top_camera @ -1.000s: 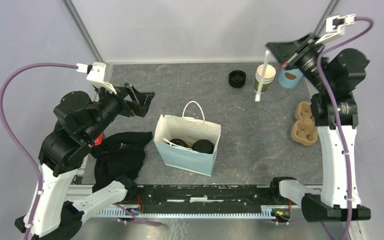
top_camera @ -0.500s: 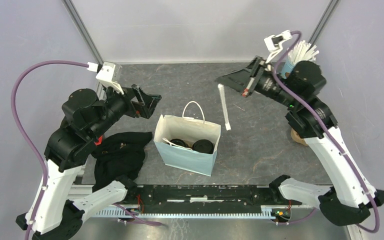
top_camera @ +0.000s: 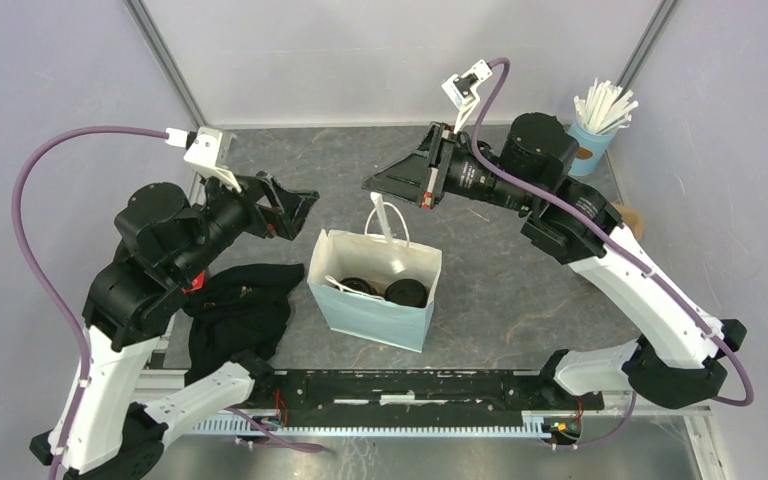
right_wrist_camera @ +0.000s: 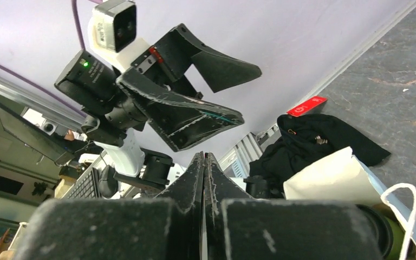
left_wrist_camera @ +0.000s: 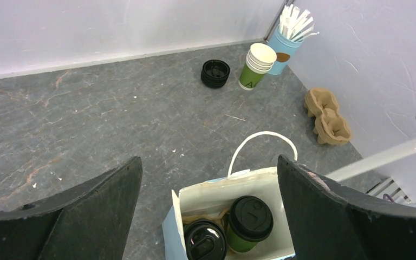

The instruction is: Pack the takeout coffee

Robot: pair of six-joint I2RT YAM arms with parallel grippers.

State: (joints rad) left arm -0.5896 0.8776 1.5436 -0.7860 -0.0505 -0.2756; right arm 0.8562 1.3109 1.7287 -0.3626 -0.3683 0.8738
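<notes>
Working over a dark grey stone-patterned table (top_camera: 520,260); judging the packing as close to done, and the step in hand as adding a straw on top of the drinks.

Looking first at a white paper carrier bag (top_camera: 370,315), standing open at mid-table beside a crumpled black cloth (top_camera: 240,310) on its left.

Reaching in from the far right with the right gripper (top_camera: 368,186); pressing its fingers tight together on the upper end of a thin white paper-wrapped straw (top_camera: 388,222); hanging that straw steeply down past the looped white handle (left_wrist_camera: 262,133), over the bag's far rim; unable to tell the lower end as inside the mouth or just above it.

Hovering just left of the bag with the left gripper (top_camera: 298,212); spreading its jaws fully apart, clasping nothing, pointing nearly level to the right.

Finding the takeout coffee (left_wrist_camera: 250,218) already inside: two small green paper cups with round black plastic lids, standing upright side by side on the bag's floor, close enough to be touching or nearly so; sitting below the hanging straw and toward its near side, apart from both grippers.

Calling next, probably, for lowering the straw well into the mouth; aiming for the space behind the lids rather than onto them; only then parting the fingers; otherwise risking a snag on the handle or a tumble over the rim.
</notes>
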